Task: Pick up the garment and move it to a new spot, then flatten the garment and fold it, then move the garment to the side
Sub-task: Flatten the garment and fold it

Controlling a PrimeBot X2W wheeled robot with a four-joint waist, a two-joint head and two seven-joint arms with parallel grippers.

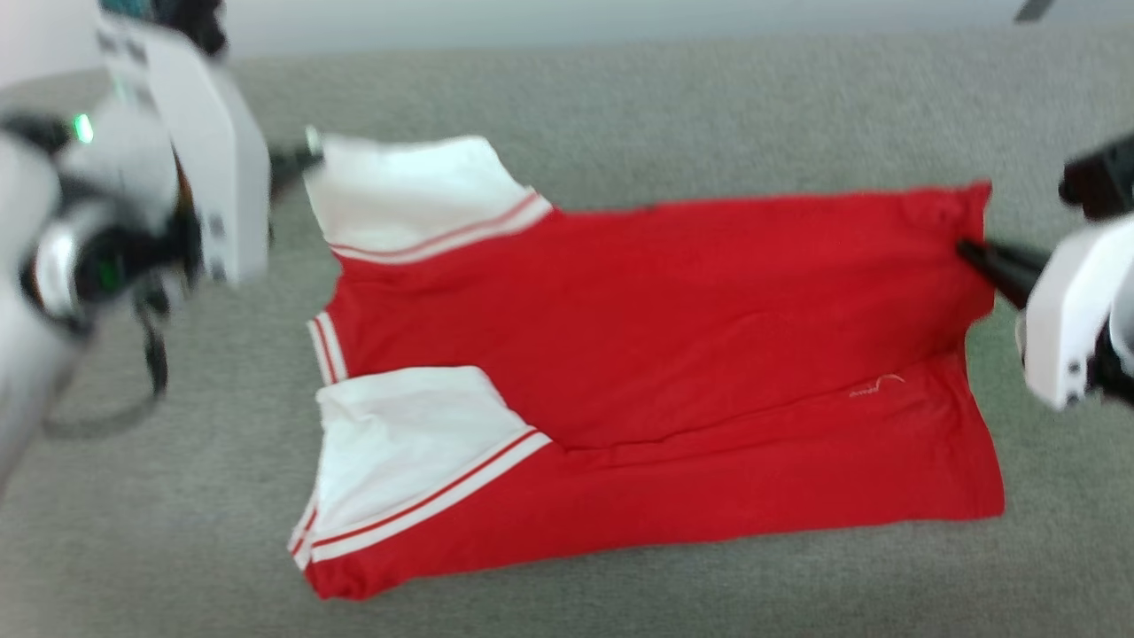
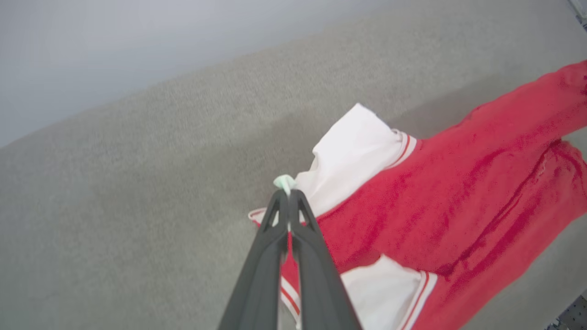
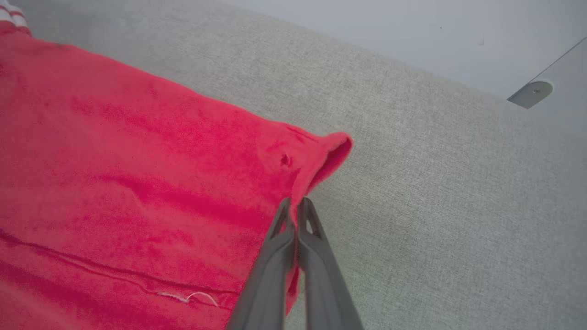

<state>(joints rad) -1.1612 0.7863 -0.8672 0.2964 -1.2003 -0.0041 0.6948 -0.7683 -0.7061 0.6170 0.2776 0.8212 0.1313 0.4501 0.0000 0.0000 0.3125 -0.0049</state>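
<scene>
While the left gripper (image 2: pixel 289 198) clamps the garment's (image 1: pixel 664 337) sleeve (image 2: pixel 353 151), the right gripper (image 3: pixel 297 205) clamps its hem (image 3: pixel 318 167).

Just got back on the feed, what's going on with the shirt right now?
Both arms have hold of the red shirt, which lies on the grey surface. The left gripper is shut on the edge of a white sleeve. The right gripper is shut on the red hem at the opposite end. The shirt looks folded lengthwise, with the top layer stopping short of the far edge.
</scene>
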